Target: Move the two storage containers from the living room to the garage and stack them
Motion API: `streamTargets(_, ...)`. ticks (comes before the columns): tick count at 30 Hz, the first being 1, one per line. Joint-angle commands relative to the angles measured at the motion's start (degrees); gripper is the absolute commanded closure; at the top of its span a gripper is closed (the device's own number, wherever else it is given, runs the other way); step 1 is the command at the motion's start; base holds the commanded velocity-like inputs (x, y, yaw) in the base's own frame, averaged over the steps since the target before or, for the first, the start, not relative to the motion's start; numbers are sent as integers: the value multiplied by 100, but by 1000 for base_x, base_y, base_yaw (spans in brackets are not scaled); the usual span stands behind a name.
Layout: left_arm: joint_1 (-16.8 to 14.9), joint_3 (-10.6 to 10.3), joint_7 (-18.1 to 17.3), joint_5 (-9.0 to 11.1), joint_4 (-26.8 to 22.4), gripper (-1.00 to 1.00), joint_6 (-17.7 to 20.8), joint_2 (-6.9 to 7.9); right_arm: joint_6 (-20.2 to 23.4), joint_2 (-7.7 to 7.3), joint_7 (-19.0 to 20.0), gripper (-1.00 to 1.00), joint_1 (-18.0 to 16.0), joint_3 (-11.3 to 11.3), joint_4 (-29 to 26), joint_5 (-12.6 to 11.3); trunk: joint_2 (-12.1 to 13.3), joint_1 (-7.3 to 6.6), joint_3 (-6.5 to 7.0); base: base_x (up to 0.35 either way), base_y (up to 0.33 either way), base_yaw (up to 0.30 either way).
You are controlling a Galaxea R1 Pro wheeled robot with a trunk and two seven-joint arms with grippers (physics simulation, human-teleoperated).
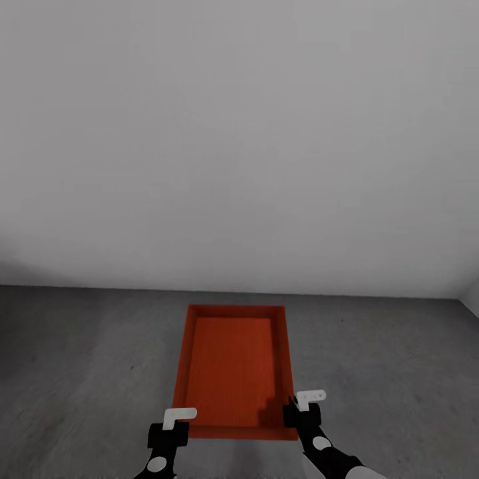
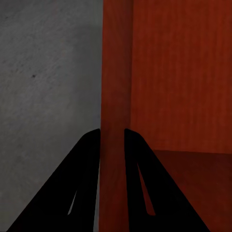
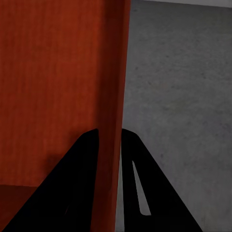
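**One bin in both my grippers, over the grey floor**

I count one bin (image 1: 233, 362): orange-red, open-topped, thin-walled, with a finely ribbed bottom. It sits straight ahead of me, low over the dark grey floor (image 1: 80, 346), its far wall toward the white-grey wall (image 1: 239, 133) of the garage. Whether its base is touching the floor or hangs just above it, I cannot tell.

Two grippers are on it, one at each near corner. My left gripper (image 1: 178, 420) straddles the bin's left wall near the front; in the left wrist view its two black fingers (image 2: 72, 183) stand one on either side of that wall, closed down until only the wall's thickness lies between them, one finger outside over the floor, the other inside the bin. My right gripper (image 1: 303, 406) has the right wall the same way: in the right wrist view the fingers (image 3: 140, 183) pinch the thin orange wall, one inside, one outside.

Around the bin there is bare concrete on all sides, rough and faintly speckled. A corner of the room shows at the far right, where a second wall (image 1: 474, 299) meets the first. The wall ahead stands just beyond the bin's far edge.
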Motion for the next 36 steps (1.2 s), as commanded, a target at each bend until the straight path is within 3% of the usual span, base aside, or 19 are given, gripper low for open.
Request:
streamTargets(1,-8,171,189,511,-97,100,-437,2,-10,-2,-283,100,-2,-273,62,-148,-5,0,-16,0,0,0)
streamTargets(36,-8,171,189,506,-97,100,-437,2,-10,-2,-265,100,-2,-273,62,-147,-5,0,-341,0,0,0)
